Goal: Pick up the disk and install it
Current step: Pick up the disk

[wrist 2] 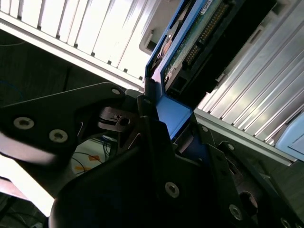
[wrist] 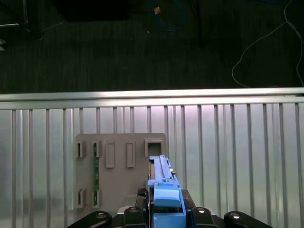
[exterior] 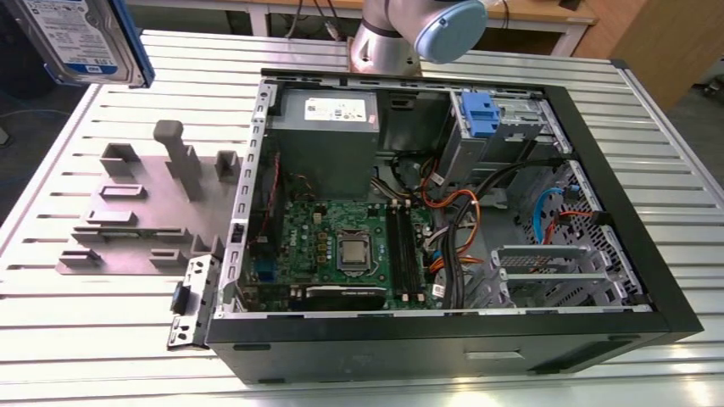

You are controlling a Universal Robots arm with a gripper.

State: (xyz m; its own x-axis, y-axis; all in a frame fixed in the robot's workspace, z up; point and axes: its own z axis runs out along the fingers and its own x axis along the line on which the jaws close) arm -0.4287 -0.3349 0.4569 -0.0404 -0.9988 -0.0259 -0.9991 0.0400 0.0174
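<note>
Disk (exterior: 85, 38) up in the air: the flat silver-metal hard drive, with its blue-and-white label and blue plastic carrier rails, hangs at the top corner on the exterior view's left, well above the slatted aluminium bench (exterior: 114, 339). Below it on the bench sits a grey moulded fixture plate (exterior: 125, 229). Just beside that, toward the exterior view's right, is the open black computer case (exterior: 667, 314), with the green motherboard (exterior: 339, 246) showing, a grey power-supply box (exterior: 328, 127) at the back and a blue plastic bracket (exterior: 481, 114) in the drive bay. Behind the case stands the grey robot arm with a pale-blue cap (exterior: 447, 25).

Over to the second wrist view: the black gripper (wrist 2: 173, 121) has its jaws clamped on the disk (wrist 2: 190, 47) at the blue rail, with the green circuit board and connector pins facing the camera.

First wrist view now: the disk (wrist: 161, 173) sits edge-on between the jaws of the gripper (wrist: 166, 211), over the fixture plate (wrist: 118, 180) and bench (wrist: 237, 156), with dark floor (wrist: 142, 47) beyond the bench edge.
</note>
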